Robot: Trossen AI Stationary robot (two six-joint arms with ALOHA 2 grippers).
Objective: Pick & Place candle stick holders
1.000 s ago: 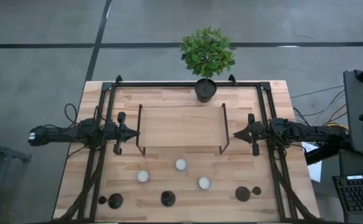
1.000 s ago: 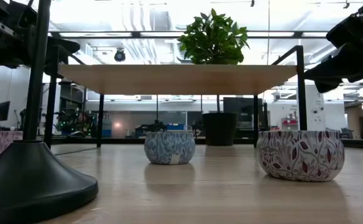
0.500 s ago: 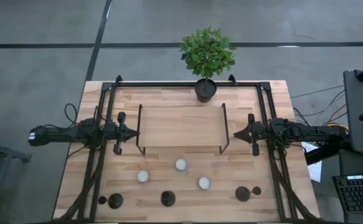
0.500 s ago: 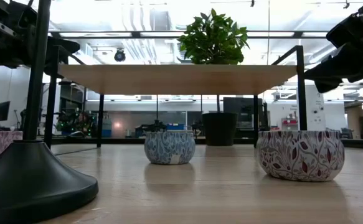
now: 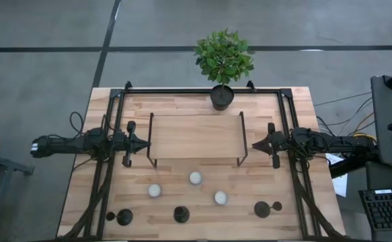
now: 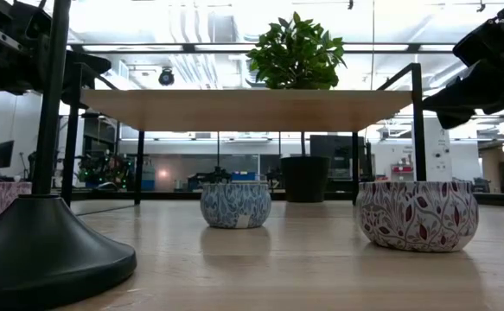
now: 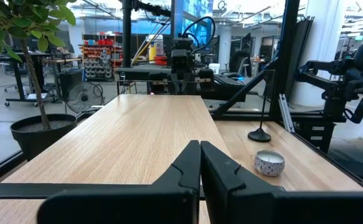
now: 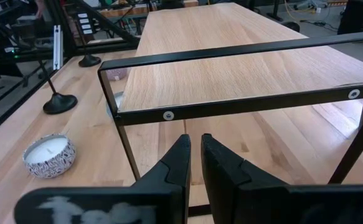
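Seen from above, three candle holders stand in a row at the 6 o'clock edge of the table. The left gripper hovers at 9 o'clock of the wooden shelf, the right gripper at 3 o'clock. Both have fingers pressed together, holding nothing

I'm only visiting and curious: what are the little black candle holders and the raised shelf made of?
The candle stick holders look like matte black metal, judging by the thin stem on a disc base. The raised shelf seems to be pale wood with visible grain, on a thin black frame joined with screws, probably metal.
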